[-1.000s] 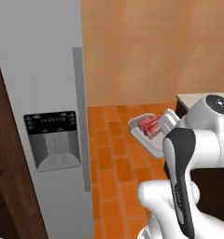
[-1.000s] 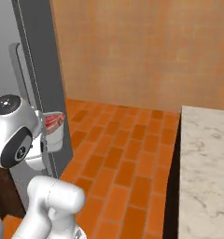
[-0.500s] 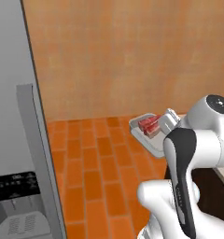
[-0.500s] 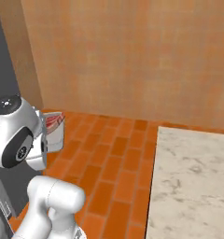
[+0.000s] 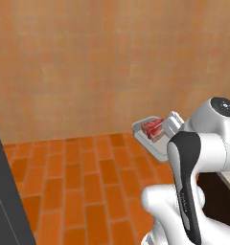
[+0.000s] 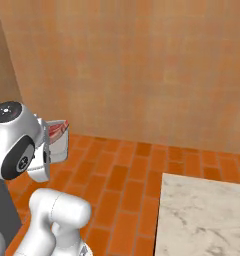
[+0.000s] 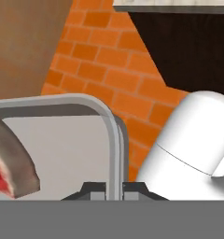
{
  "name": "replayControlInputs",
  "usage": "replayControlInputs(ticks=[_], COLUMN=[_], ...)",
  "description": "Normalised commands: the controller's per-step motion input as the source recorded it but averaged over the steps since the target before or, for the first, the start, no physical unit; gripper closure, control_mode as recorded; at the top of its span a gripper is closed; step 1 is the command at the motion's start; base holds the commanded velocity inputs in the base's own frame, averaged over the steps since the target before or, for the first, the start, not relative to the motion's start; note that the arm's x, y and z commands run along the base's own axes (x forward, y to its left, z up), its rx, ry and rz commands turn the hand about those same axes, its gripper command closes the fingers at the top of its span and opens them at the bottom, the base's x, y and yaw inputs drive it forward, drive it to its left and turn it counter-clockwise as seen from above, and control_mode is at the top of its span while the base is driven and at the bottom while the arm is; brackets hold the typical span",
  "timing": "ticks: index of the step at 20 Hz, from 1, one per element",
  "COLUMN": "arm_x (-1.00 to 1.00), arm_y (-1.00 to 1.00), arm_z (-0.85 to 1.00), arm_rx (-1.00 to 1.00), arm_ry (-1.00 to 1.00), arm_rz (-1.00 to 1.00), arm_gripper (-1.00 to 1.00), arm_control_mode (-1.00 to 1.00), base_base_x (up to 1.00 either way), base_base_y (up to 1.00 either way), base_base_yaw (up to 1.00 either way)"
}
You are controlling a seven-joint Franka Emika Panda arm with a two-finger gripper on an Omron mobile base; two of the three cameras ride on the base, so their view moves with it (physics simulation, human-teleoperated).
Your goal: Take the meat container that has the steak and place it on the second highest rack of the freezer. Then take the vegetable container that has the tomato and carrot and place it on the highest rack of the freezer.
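The meat container (image 5: 146, 135) is a shallow grey tray held up in the air in front of the arm, over the brick floor. The steak (image 5: 152, 128), a red chunk with pale streaks, lies in it. My gripper (image 7: 113, 189) is shut on the tray's rim (image 7: 111, 135), and the steak (image 7: 9, 170) lies to the left of the fingers. From the right base view the meat container (image 6: 59, 142) hangs just beside the arm's wrist, with the steak (image 6: 56, 129) at its top. A dark grey edge of the freezer (image 5: 4, 206) stands at the far lower left.
An orange-brown wall (image 5: 102, 62) rises close ahead, and orange brick floor (image 5: 88, 182) lies below it. A marble counter (image 6: 202, 215) fills the lower right of the right base view. Its dark cabinet front (image 7: 188, 46) faces the hand view.
The whole picture has shifted: the base has moved, so the freezer has slid off to the left and the wall now faces the cameras. The tray stays in my shut gripper.
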Motion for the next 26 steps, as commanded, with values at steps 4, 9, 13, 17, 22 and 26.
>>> replayControlInputs(ticks=[4, 9, 13, 17, 22, 26], arm_x=[0.0, 0.0, 0.0, 0.0, 0.0, 0.0], arm_y=[0.0, 0.0, 0.0, 0.0, 0.0, 0.0], arm_z=[0.0, 0.0, 0.0, 0.0, 0.0, 0.0], arm_rx=[0.0, 0.0, 0.0, 0.0, 0.0, 0.0], arm_ry=[0.0, 0.0, 0.0, 0.0, 0.0, 0.0], arm_rz=[0.0, 0.0, 0.0, 0.0, 0.0, 0.0], arm_gripper=[1.0, 1.0, 1.0, 1.0, 1.0, 1.0], arm_control_mode=[1.0, 1.0, 1.0, 1.0, 1.0, 1.0], base_base_x=[1.0, 1.0, 0.39, -0.38, -0.59, -0.56], base_base_y=[-0.2, -0.11, -0.09, 0.0, -0.08, -0.52], base_base_yaw=[-0.07, -0.02, 0.29, 0.82, 0.79, 0.62])
